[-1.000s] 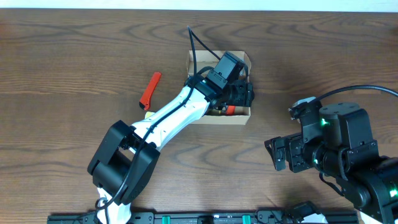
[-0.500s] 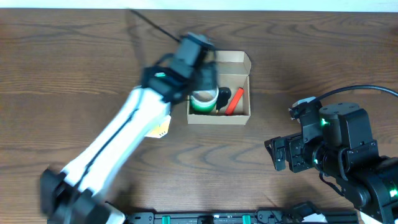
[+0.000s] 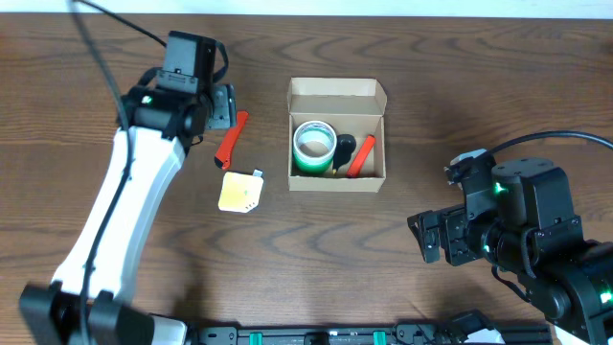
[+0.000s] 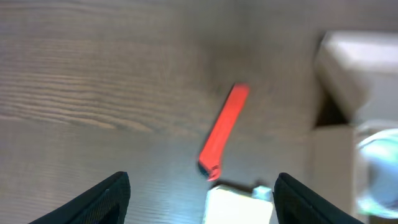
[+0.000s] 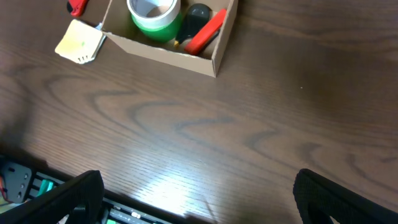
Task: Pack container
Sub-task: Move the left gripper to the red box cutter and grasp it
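Left of the container (image 3: pixel 337 89), left pincer (image 4: pixel 200 186) released near seemingly red tool (image 3: pixel 230 139); right pincer (image 5: pixel 199 180) released.

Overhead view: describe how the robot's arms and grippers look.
The left arm has white shells with black joints, a green light at the wrist and a black cable. The right arm is black, with green lights and a looping black cable. The left gripper and right gripper have dark fingers.

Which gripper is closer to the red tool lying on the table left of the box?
Left. The left gripper hangs open right by the red tool's far end. The right gripper, also open, is well off on the other side of the container.
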You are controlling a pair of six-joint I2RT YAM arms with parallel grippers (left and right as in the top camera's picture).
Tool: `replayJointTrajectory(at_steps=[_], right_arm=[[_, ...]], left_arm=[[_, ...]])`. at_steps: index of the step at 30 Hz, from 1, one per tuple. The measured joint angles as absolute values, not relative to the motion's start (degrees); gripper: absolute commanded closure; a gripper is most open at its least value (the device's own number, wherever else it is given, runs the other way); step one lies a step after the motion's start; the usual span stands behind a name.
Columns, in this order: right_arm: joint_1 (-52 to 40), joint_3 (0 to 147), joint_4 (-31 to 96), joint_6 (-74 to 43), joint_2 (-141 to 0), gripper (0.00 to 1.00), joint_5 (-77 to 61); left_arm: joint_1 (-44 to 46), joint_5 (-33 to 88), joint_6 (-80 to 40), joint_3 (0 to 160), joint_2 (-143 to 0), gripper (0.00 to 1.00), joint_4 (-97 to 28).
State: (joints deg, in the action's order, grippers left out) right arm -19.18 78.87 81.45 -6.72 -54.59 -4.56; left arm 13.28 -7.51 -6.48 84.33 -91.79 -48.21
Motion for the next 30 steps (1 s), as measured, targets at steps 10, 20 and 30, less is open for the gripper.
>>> replayJointTrajectory(at_steps=[10, 20, 30], right_arm=[[-19.2, 78.9, 81.4, -6.7, -54.6, 0.01, -4.6], [-19.2, 78.9, 81.4, -6.7, -54.6, 0.01, -4.6], [-19.2, 78.9, 81.4, -6.7, -54.6, 0.01, -4.6]], left_arm=[[13.2, -6.4, 1.6, 82.5, -106.4, 0.13, -42.8], [13.2, -6.1, 4.8, 82.5, -116.6, 0.15, -37.5], [13.0, -5.9, 6.3, 82.5, -119.1, 0.21, -34.1]])
